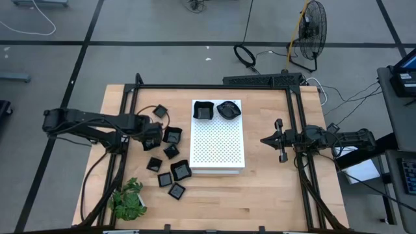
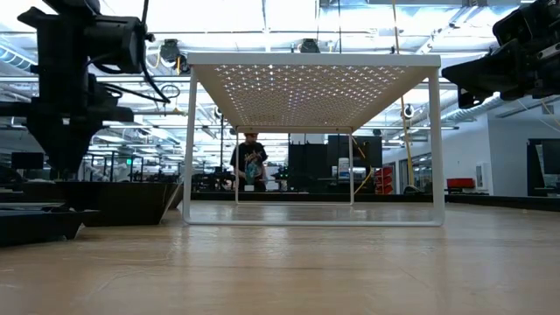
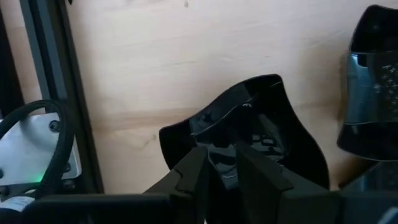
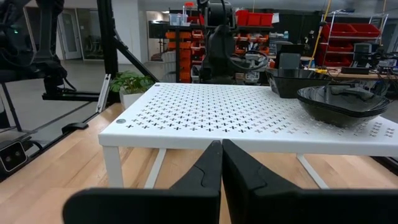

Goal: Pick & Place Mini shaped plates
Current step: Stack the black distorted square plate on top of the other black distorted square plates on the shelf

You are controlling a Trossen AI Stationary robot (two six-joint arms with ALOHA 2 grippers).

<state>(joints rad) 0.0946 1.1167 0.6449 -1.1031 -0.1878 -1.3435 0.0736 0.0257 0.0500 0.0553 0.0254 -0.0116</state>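
Note:
Several small glossy black mini shaped plates (image 1: 171, 151) lie loose on the wooden table, left of the white perforated board (image 1: 218, 146). A square plate (image 1: 203, 110) and a rounded plate (image 1: 228, 109) rest on the board's far end. My left gripper (image 1: 153, 133) points down over one loose plate (image 3: 261, 118) that lies on the table. Its fingers stand a little apart with the plate's glossy surface showing between them. My right gripper (image 1: 270, 139) hangs level, right of the board, fingers shut on nothing (image 4: 221, 162). My left gripper comes from above, its two fingertips (image 3: 196, 163) low over the near part of the plate (image 3: 224, 155). The fingers themselves hide the spot below them, so I cannot tell whether they touch the plate. The plate lies flat on the table.
A black frame rail (image 3: 56, 93) and cable run close beside the left gripper. A green plant (image 1: 130, 198) stands at the near left corner. The board stands on thin white legs (image 2: 188, 149). Bare wood lies near and right of the board. A person (image 2: 249, 162) stands far behind.

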